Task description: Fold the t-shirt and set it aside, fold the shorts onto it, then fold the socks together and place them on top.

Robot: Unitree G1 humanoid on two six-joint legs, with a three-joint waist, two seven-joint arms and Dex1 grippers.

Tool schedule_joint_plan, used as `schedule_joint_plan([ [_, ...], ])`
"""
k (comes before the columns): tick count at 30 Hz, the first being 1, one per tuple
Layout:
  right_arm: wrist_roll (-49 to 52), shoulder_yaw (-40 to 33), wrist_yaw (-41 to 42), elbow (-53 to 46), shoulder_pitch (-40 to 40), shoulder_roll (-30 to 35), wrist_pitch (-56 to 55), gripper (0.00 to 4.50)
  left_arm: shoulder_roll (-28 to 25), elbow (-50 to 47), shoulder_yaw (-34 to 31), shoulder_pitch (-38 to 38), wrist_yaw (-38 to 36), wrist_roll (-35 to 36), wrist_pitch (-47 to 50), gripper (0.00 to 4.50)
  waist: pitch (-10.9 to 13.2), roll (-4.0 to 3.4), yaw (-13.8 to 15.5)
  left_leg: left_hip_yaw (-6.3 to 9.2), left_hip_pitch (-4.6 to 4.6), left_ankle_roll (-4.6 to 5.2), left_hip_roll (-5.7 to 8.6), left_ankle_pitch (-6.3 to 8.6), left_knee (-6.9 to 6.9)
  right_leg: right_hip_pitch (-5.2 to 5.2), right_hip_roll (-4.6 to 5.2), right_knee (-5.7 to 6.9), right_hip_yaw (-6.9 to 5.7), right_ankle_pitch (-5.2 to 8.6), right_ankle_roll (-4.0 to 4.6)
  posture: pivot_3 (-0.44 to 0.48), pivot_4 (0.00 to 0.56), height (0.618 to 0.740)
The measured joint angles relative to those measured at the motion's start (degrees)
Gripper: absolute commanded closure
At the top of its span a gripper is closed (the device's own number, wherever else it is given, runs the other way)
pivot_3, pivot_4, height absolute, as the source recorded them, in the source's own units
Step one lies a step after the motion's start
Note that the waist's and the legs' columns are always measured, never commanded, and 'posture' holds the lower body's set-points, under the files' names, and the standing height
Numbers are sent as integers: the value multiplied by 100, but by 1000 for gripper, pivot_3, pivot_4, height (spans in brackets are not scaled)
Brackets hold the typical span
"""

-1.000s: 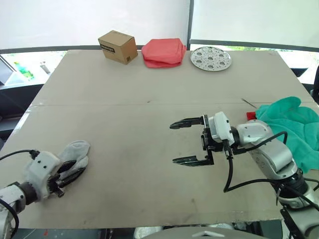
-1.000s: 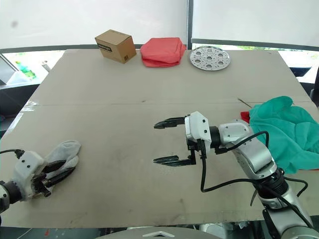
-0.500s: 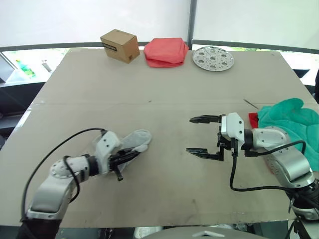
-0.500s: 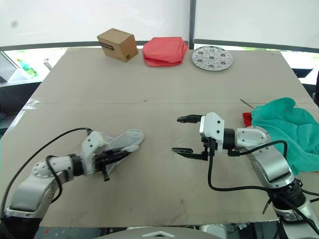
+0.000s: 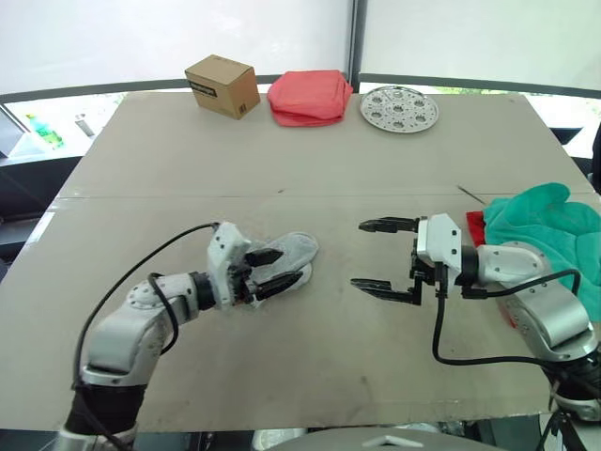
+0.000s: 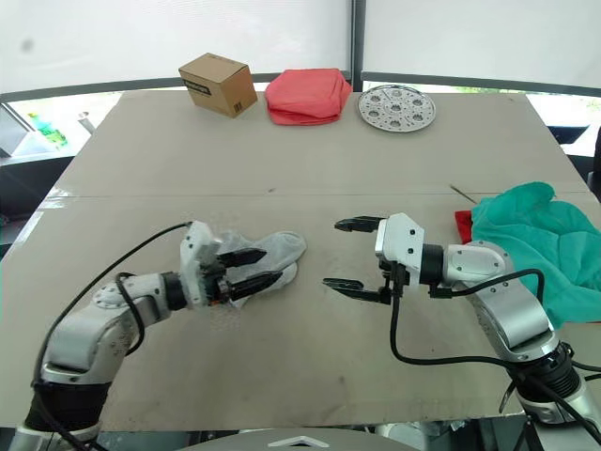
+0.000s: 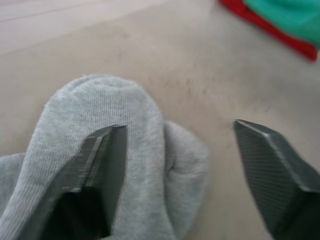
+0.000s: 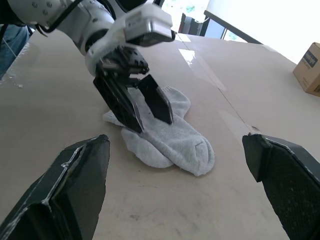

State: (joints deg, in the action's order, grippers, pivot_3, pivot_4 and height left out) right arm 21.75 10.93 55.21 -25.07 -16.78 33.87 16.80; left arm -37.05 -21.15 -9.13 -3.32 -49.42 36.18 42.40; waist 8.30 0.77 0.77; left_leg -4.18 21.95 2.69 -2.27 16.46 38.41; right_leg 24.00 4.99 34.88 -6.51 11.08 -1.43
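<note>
A broad tan table (image 5: 282, 141) stands before bright white blinds. At its middle lie the socks (image 5: 286, 256), bunched in a light grey heap. The left gripper (image 5: 272, 271) reaches in low from the left, arm bent at the elbow, fingers parted, one resting on the heap and the other clear of it. The right gripper (image 5: 380, 255) faces it from the right, jaws spread wide, empty. The shorts (image 5: 549, 230) lie crumpled at the right edge, cut off by the frame, covering all but a red corner of the t-shirt (image 5: 474, 223). Along the far edge stand a cardboard box (image 5: 223, 86), a folded salmon cloth (image 5: 310, 97) and a perforated metal disc (image 5: 399, 109).
</note>
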Motion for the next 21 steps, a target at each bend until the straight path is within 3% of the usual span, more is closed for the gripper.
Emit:
schedule_joint_plan([
  [4,-495,407,41,416,-134,-185,-401,0,-518,-158,-717,274,-227,437,152,635,1,0,-29,-2,-6,-3,1,-2,0,1,-5,4,3,11,19,0,150,740],
  [10,-2031,1480,-226,1781,-917,-795,-1492,0,-1372,304,-1455,1327,-1239,63,-744,635,4,-4,-132,-6,-6,-19,1,-11,-4,8,-6,4,6,12,21,0,150,740],
  [15,-2436,2021,-100,2831,-1556,-1462,-1873,0,-1412,144,-1862,2401,-1919,-119,-1391,635,17,-4,-140,-8,4,-40,1,-23,-3,14,2,0,8,7,29,0,150,740],
  [17,-2454,2057,22,3069,-1742,-1576,-1966,0,-1399,47,-1989,2602,-2000,-141,-1559,71,16,4,-106,-1,4,-41,1,-22,-2,12,5,-1,0,6,32,0,150,740],
  [21,-2399,2066,202,3533,-1871,-1902,-1971,0,-1218,-147,-2108,2723,-1865,-221,-1753,12,17,5,-123,-3,0,-40,1,-22,-1,10,7,2,4,10,25,0,150,740],
])
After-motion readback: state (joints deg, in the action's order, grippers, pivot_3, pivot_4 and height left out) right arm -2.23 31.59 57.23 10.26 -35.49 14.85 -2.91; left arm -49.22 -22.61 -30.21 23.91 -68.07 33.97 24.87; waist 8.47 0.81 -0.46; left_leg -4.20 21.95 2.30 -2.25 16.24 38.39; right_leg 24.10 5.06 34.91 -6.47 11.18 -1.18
